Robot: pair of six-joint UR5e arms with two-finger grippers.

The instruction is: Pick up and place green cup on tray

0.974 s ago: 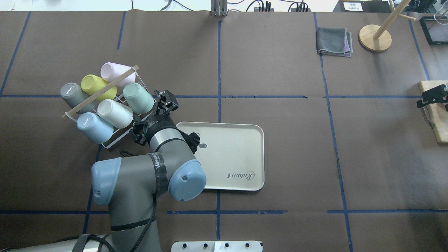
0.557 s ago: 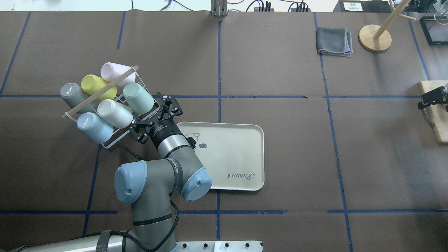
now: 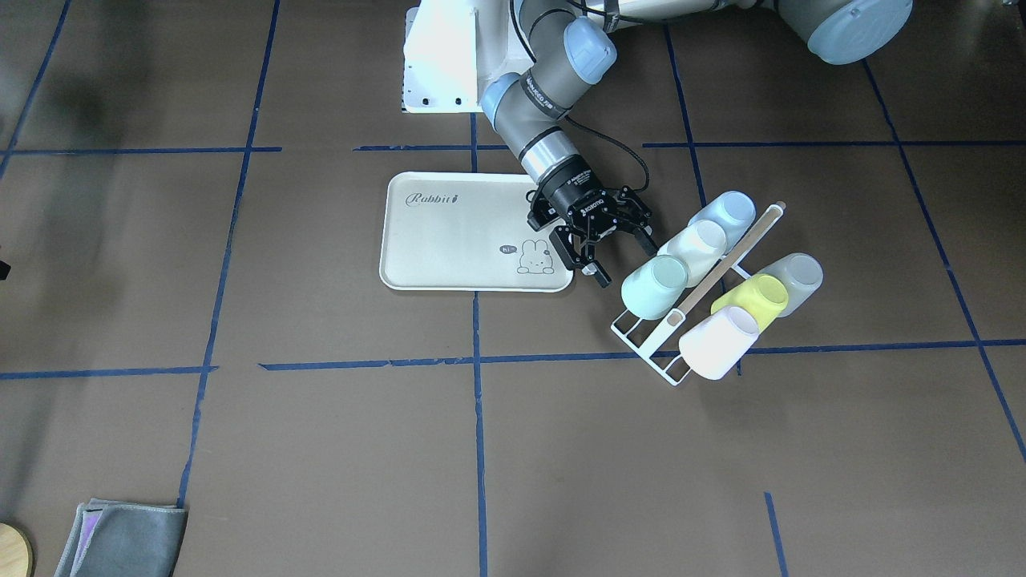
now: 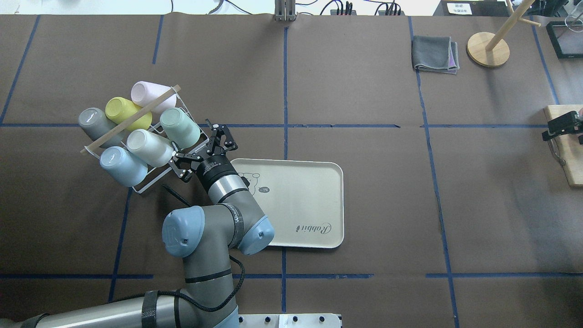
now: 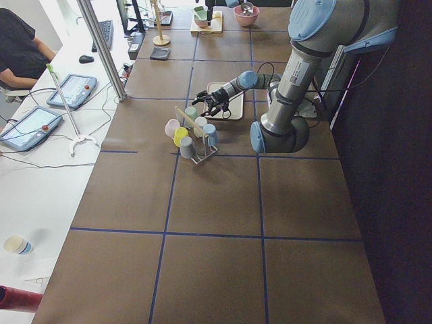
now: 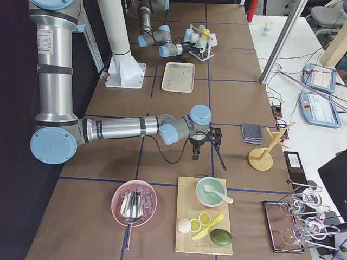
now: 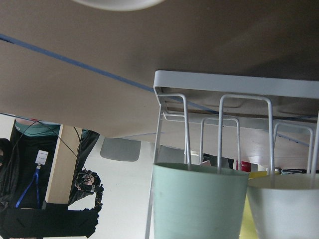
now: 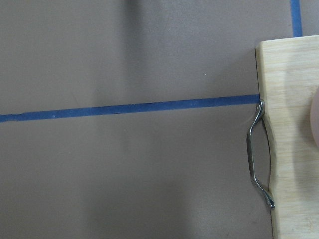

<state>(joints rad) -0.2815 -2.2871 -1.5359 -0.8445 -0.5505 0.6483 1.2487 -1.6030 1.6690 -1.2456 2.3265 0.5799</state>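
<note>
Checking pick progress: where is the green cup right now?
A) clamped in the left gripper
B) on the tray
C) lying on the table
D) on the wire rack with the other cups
D: the green cup sits on the rack, open left gripper beside it.

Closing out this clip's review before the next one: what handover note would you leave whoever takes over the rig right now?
Left claw: open, beside the green cup, no grip yet.
Right claw: by the wooden board; open or shut unclear.
The green cup sits on the wire rack.
Tray lies beside the rack, no cup on it.
Done: approach only.
Left to do: grasp, lift off rack, set on tray.
</note>
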